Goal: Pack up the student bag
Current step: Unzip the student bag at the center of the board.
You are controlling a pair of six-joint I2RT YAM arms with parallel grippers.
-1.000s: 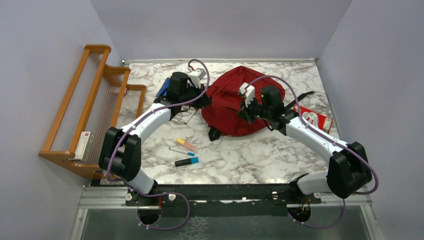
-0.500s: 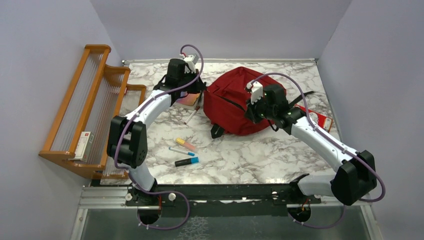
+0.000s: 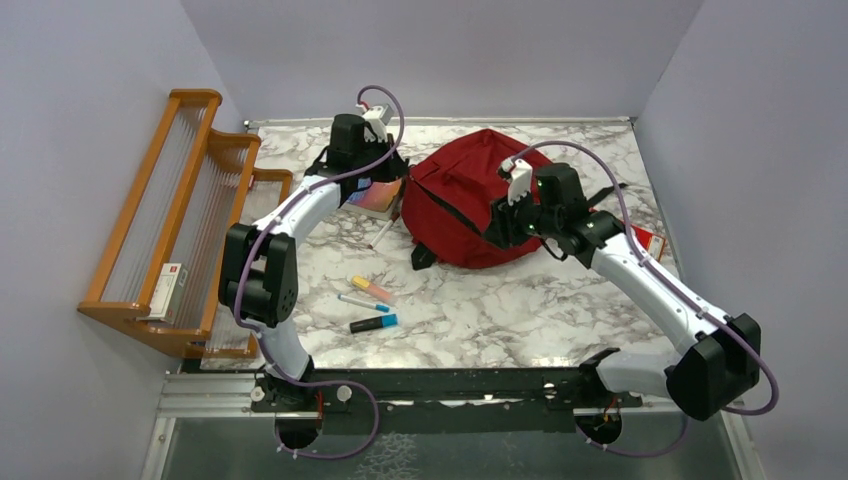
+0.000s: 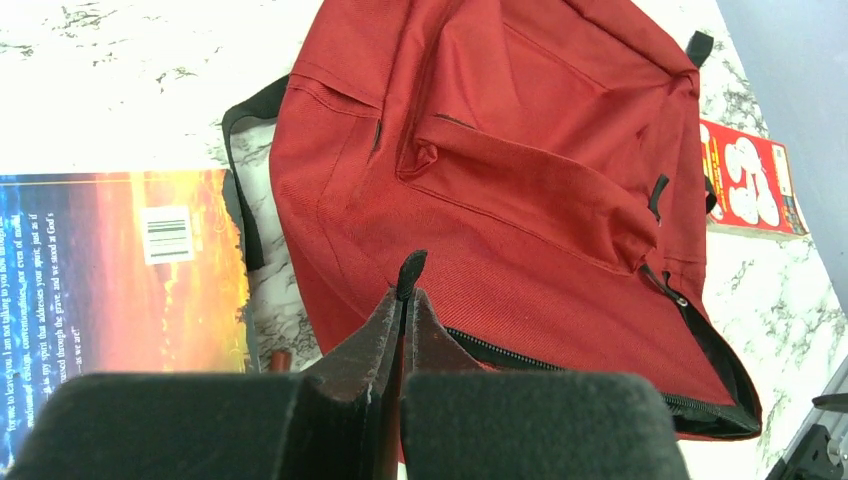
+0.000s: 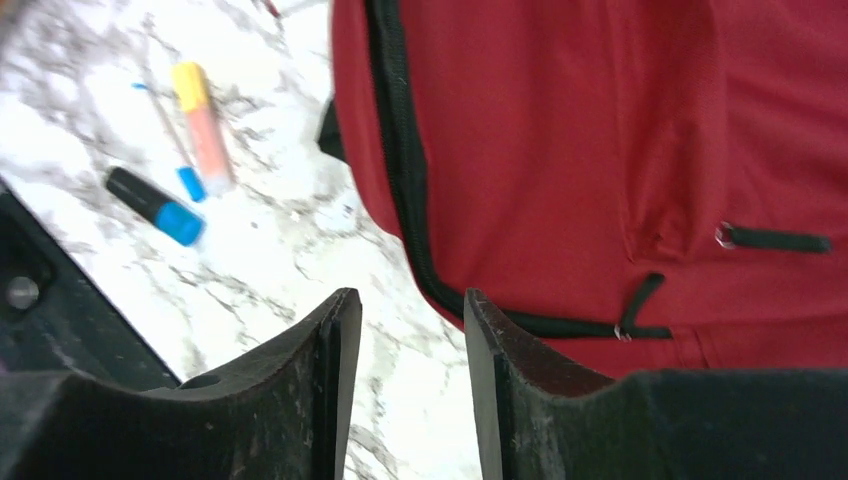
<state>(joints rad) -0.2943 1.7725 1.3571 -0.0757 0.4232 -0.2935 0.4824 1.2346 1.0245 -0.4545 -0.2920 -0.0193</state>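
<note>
Student bag [image 3: 460,205]: red fabric, black zipper, lying flat just ahead of both pincers. Left gripper [image 4: 403,300] clenched on black pull tab [image 4: 410,268]; book [image 4: 120,270] to its left. Right gripper [image 5: 405,300] released, holding nothing; markers [image 5: 200,125] to its left.

I have the student bag [image 3: 470,210] lying at the far middle of the surface [image 3: 500,310]. A book [image 4: 120,270] lies just left of it and a red book [image 4: 750,180] just right, by the right edge. Three markers [image 3: 372,290] lie nearer me, left of centre. A rack [image 3: 170,220] runs along the left edge.
</note>
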